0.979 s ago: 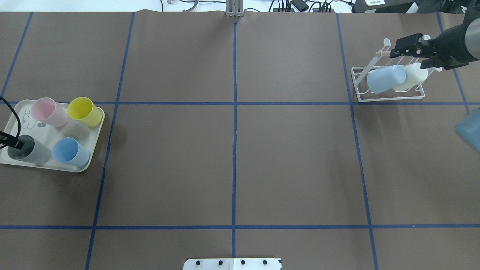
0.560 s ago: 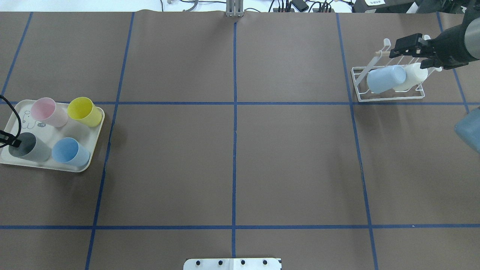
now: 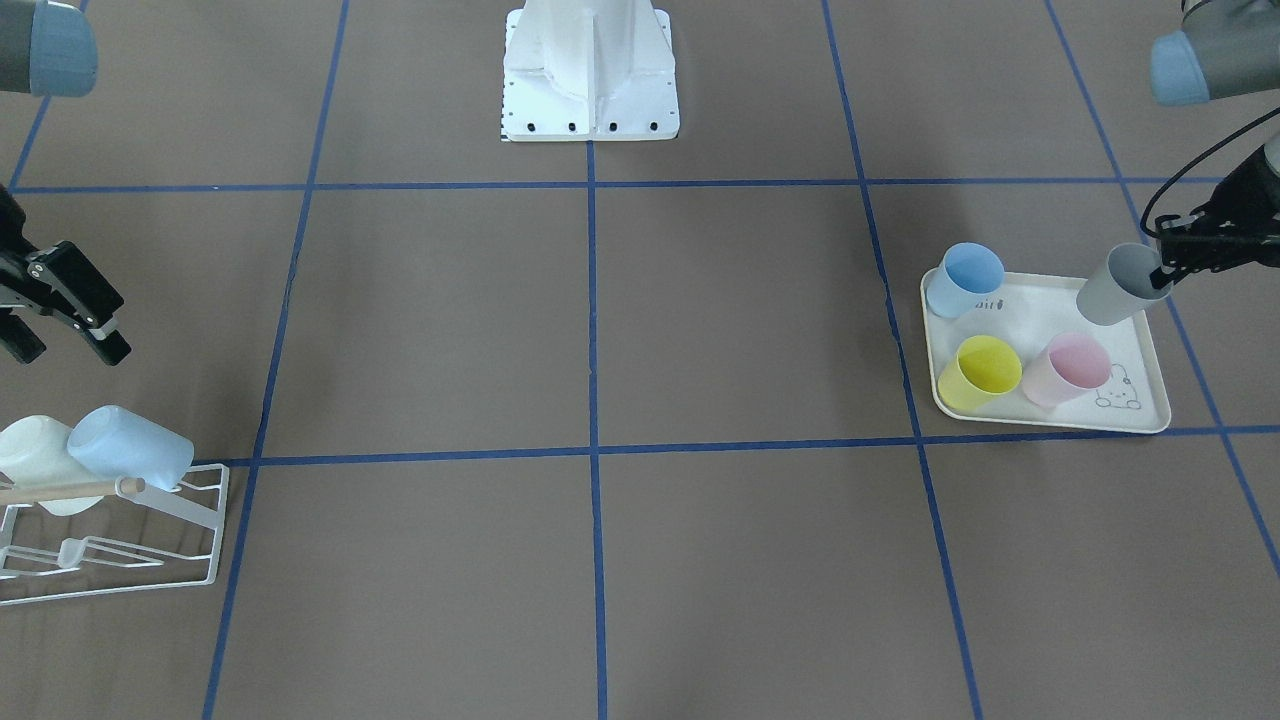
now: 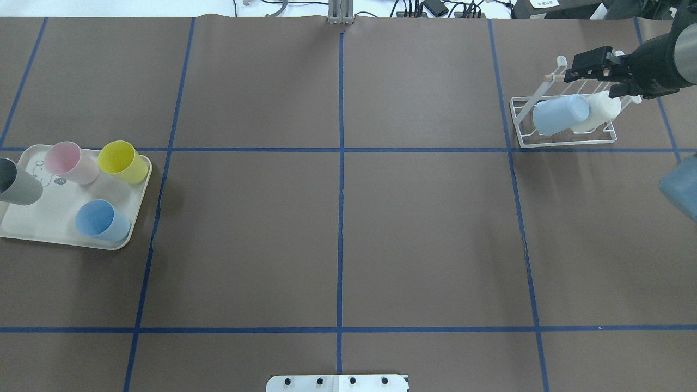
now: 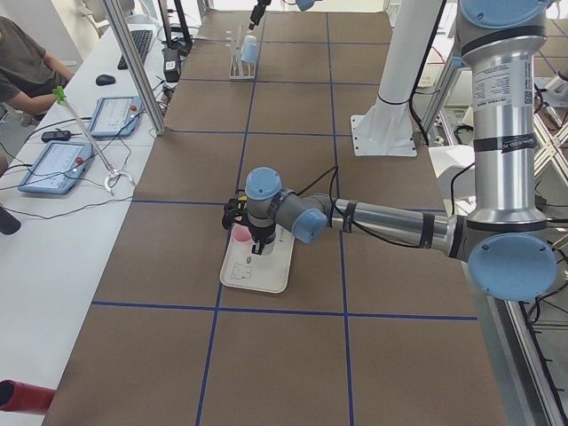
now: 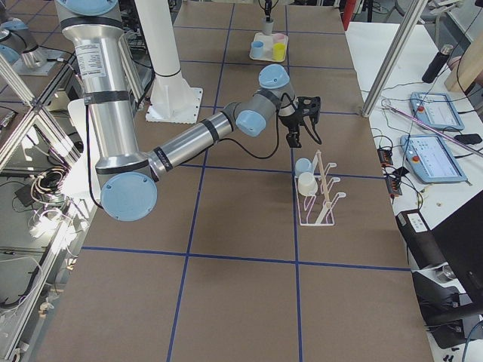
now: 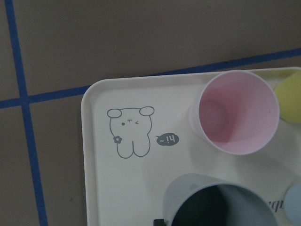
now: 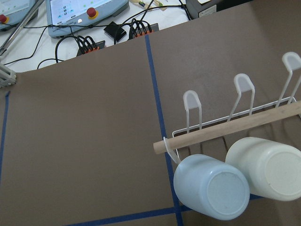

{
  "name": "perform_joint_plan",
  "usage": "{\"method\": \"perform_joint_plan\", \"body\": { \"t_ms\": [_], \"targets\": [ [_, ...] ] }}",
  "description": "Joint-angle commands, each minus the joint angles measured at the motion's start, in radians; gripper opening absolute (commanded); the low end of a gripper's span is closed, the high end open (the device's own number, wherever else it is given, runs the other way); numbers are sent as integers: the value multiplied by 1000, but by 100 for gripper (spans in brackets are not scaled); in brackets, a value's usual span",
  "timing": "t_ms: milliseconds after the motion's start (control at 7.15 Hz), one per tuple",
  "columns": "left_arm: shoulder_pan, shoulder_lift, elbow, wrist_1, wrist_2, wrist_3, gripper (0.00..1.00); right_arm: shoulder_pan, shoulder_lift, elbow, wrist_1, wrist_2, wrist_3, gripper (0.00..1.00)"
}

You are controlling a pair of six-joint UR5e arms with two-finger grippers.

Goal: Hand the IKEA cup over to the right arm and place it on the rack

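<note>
One cup [image 3: 1112, 287] hangs by its rim from the left fingers [image 3: 1165, 264], over a corner of the tray [image 3: 1040, 318]; three cups [image 3: 985, 370] stand on the tray beside it. Below the right fingers [image 3: 95, 325], the rack [image 3: 70, 490] on the tabletop [image 3: 600, 330] carries two cups [image 3: 130, 447] side by side.

The setting is a robotics laboratory. A table [image 4: 435, 245] covered in brown paper carries a blue tape grid [image 4: 341, 218] and a bolted white pedestal [image 3: 590, 70]. Industrial arms [image 5: 390, 222] reach over it. Teach pendants [image 5: 59, 165] with red stop buttons, cables [image 8: 89, 44] and aluminium posts [image 5: 133, 62] occupy a white bench [image 5: 35, 248], where a person [image 5: 22, 62] sits.
</note>
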State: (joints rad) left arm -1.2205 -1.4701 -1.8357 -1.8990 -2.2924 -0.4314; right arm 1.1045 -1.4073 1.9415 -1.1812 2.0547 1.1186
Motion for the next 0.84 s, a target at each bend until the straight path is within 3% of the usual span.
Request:
{"method": "perform_joint_plan", "body": {
  "t_ms": [0,280,420,560,699],
  "targets": [
    [-2,-97,-118,153,-2,2,0,0,2,1,0,-2,1,100],
    [27,-139,-244,158,-10,-35,0,-2,5,2,2,8,3,100],
    [76,-206,-243,140,-51,-246,0,-3,7,8,5,13,4,100],
    [170,-352,-217,144,-76,-465,0,-15,10,17,9,15,54,100],
    [267,-477,-174,152,-70,-569,0,-35,42,17,11,16,126,100]
  ]
}}
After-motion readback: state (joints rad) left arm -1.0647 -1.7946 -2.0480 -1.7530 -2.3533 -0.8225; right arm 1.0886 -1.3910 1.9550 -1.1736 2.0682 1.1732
